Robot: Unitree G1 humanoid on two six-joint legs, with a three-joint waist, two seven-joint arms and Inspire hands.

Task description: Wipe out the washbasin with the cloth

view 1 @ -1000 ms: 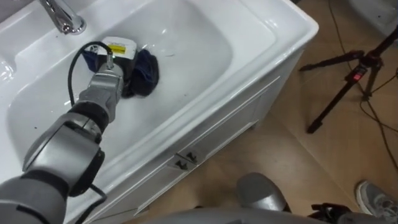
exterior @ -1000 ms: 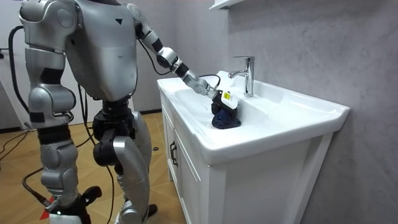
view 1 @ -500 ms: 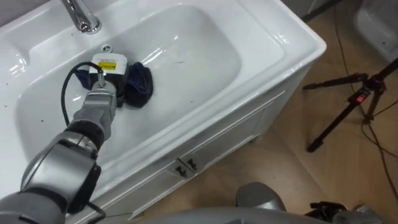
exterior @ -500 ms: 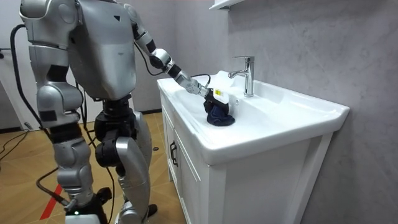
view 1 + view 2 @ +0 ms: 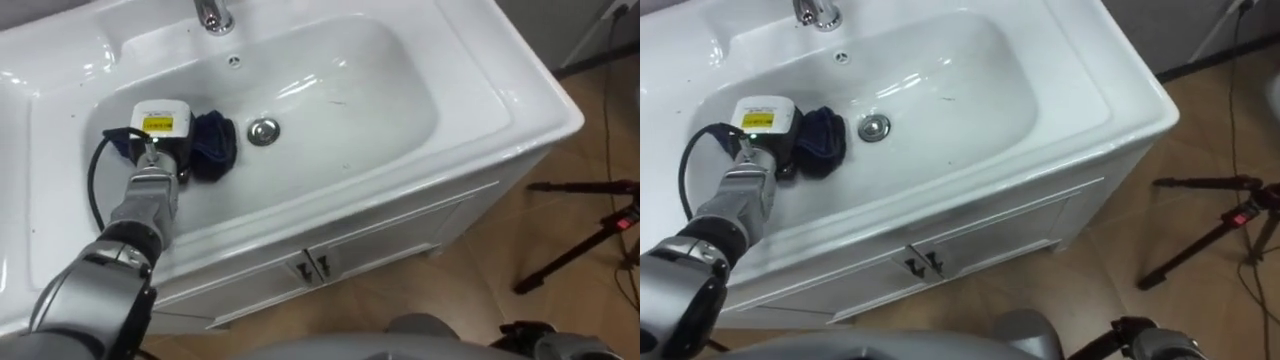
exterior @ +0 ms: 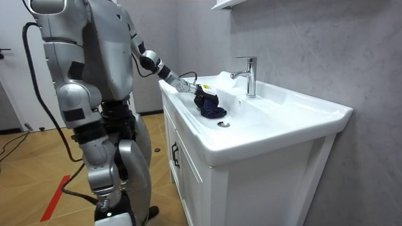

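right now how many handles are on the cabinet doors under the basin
2. Both sit side by side where the cabinet doors meet, below the basin front edge: the left handle and the right handle. None seem hidden.

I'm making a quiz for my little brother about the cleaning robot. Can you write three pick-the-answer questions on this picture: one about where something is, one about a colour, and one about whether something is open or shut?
1. Where is the cloth?
A) on the floor
B) in the basin, beside the drain
C) hung over the tap

2. What colour is the cloth?
A) dark blue
B) red
C) green

3. The cupboard doors under the basin are:
A) wide open
B) taken off
C) shut

Answers:
1 B, it lies at the left hand, right next to the drain.
2 A, it shows dark blue against the white basin.
3 C, both doors sit flat, with their handles side by side.
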